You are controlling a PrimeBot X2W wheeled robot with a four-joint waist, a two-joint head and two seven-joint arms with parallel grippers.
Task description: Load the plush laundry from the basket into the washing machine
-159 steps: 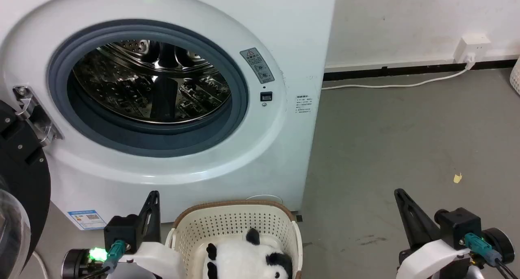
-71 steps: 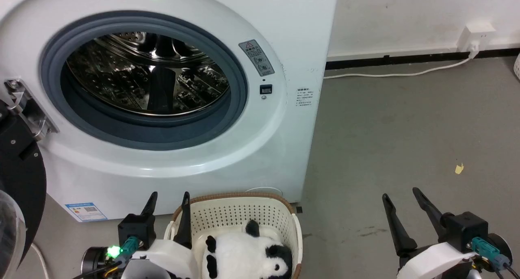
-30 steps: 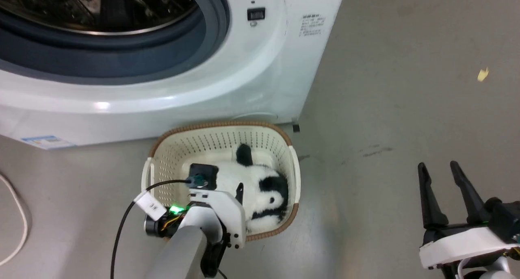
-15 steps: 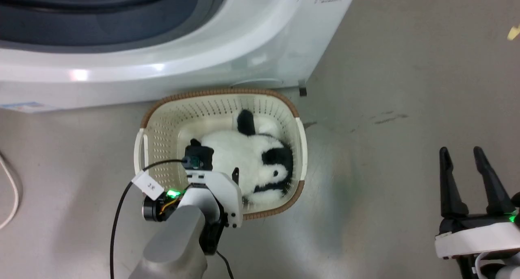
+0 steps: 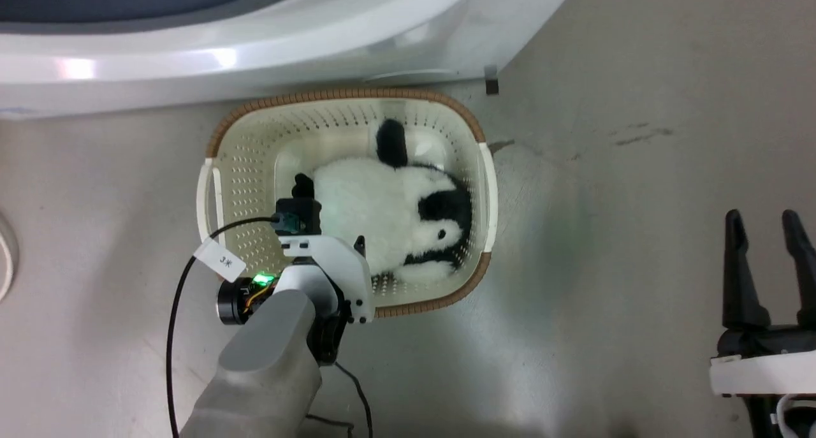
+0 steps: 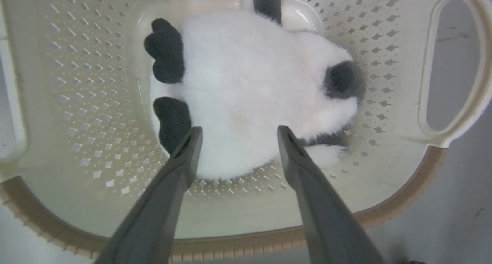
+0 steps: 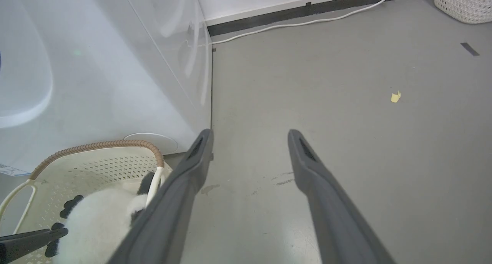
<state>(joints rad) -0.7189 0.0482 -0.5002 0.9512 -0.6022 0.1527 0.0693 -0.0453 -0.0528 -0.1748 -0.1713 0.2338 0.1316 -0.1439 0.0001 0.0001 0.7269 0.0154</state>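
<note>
Left jaws gape (right too) above plush laundry in basket.

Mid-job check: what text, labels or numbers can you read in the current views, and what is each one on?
"3米": on the small white paper tag fixed to the black cable, head view.
Pale sticker low on the front of the large white washing machine, right wrist view: too small and blurred to read.
I can make out no other legible text.
</note>
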